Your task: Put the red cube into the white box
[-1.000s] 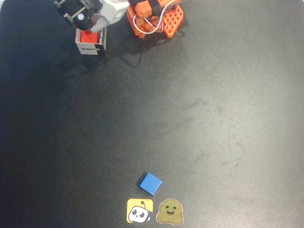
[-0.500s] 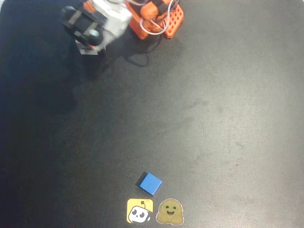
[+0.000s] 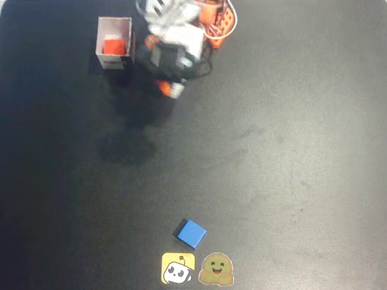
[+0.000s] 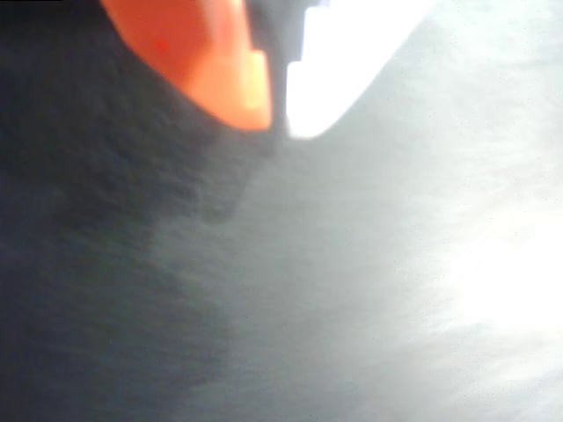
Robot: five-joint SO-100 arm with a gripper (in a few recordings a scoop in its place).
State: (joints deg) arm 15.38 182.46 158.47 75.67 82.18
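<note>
From my remote seat: red cube (image 3: 113, 46) sits inside white box (image 3: 114, 51), far left of table (image 3: 290, 151) in overhead view. Gripper (image 4: 277, 119) just right of box, over bare black surface — wrist view blurry, but orange and white fingers look pressed together, nothing between them. Blue cube (image 3: 191, 233) near edge, just beyond two stickers (image 3: 198, 268) — well apart from box.

The setting is a robotics lab or hobby test bench. Indicators: a matte black table (image 3: 290, 157) as a cleared work surface, an orange 3D-printed arm base (image 3: 214, 21) with exposed wiring, and two cartoon stickers (image 3: 198, 268) at the near edge.
</note>
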